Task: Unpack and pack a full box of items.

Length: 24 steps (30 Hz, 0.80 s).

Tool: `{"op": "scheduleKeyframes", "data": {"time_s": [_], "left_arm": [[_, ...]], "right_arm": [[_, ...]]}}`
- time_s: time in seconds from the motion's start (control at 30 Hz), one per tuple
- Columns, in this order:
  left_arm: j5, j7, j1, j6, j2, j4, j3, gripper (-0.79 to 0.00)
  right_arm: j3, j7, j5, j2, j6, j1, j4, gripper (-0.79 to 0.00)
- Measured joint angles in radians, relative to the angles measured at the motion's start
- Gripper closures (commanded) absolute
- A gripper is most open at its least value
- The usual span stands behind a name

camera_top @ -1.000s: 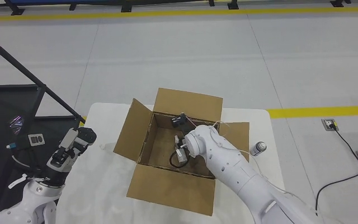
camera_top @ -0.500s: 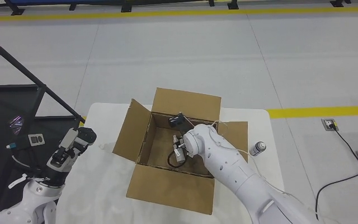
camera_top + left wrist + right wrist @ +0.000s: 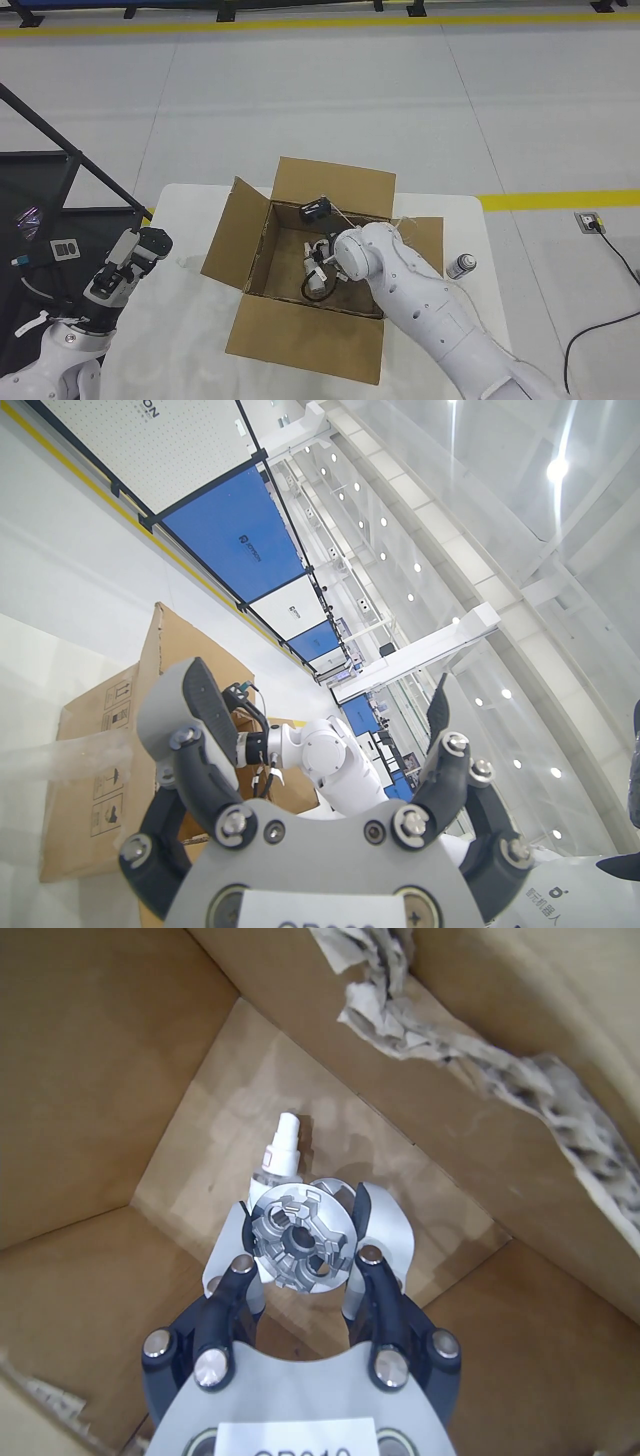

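Observation:
An open cardboard box (image 3: 335,186) stands in the middle of the table. My right gripper (image 3: 316,270) is down inside it, shut on a round grey metal part (image 3: 300,1244) with a hub and cut-outs. The part is held just above the box floor (image 3: 350,1138), between the right gripper's (image 3: 302,1228) two pads. A small white spray bottle (image 3: 282,1148) lies on the floor right behind the part. My left gripper (image 3: 150,241) is over the table's left edge, apart from the box. The left gripper (image 3: 320,685) is tilted upward, open and empty.
A torn cardboard edge shows along one box wall. A small spray can (image 3: 460,265) stands on the table right of the box. Clear plastic film (image 3: 75,755) lies beside the box (image 3: 100,720) on the left. The box flaps are spread outward.
My right gripper has shifted a little up and to the right inside the box with the metal part. The left arm has not moved.

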Motion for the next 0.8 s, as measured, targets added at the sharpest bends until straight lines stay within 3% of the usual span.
{"op": "scheduleKeyframes", "data": {"time_s": [0.27,0.5,0.63,0.8], "left_arm": [[0.000,0.000,0.000,0.000,0.000,0.000,0.000,-0.785],[0.000,0.000,0.000,0.000,0.000,0.000,0.000,-0.785],[0.000,0.000,0.000,0.000,0.000,0.000,0.000,-0.785],[0.000,0.000,0.000,0.000,0.000,0.000,0.000,-0.785]], "right_arm": [[0.261,0.155,-0.063,0.107,-0.114,-0.289,-0.535,0.000],[0.539,0.204,-0.122,0.164,-0.106,-0.601,-1.009,0.000],[0.706,0.176,-0.093,0.181,-0.099,-0.769,-1.176,0.000],[0.887,0.102,0.010,0.190,-0.113,-0.952,-1.244,0.000]]}}
